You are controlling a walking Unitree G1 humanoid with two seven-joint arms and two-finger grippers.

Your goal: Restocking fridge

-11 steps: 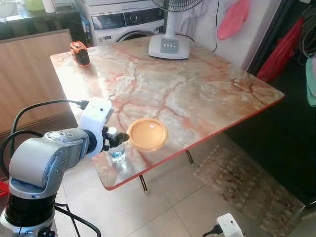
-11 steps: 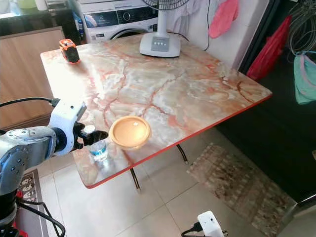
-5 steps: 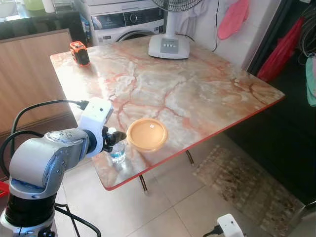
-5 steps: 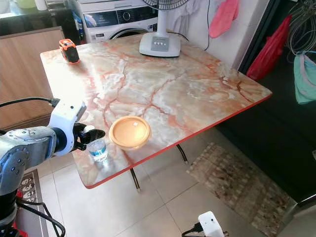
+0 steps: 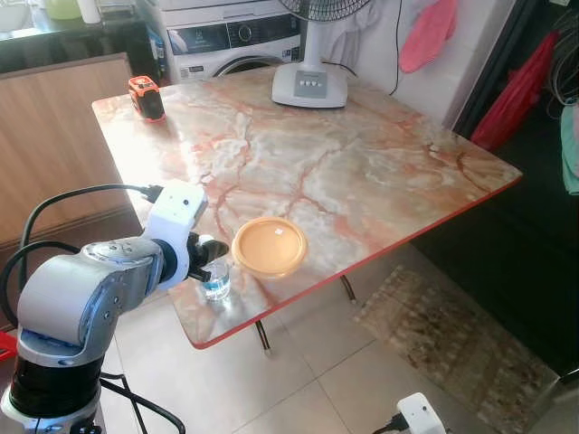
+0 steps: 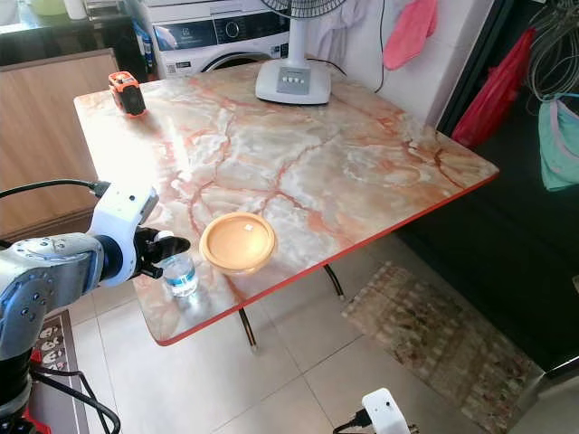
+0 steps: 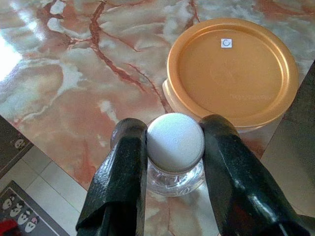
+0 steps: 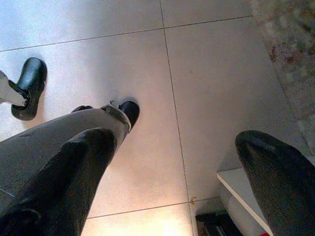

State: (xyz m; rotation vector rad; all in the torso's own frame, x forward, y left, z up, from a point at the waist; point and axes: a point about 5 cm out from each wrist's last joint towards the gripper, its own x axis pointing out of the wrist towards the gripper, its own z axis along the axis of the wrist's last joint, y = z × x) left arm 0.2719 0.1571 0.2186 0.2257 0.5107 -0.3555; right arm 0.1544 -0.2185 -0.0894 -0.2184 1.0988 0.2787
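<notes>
Left gripper (image 7: 175,147) at the bottle cap

Two black fingers (image 7: 123,177) flank the white cap of a small clear bottle (image 7: 175,152) at lower centre, touching its sides. An orange lidded container (image 7: 231,73) sits upper right, just beside, on the marble table (image 7: 64,78).

I see an orange tape measure (image 5: 146,97) at the marble worktop's (image 5: 362,181) far-left corner, a fan base (image 5: 309,86) at the far edge, a washing machine (image 5: 231,41) behind, a rug (image 5: 452,334) on the tiled floor (image 5: 271,389).
</notes>
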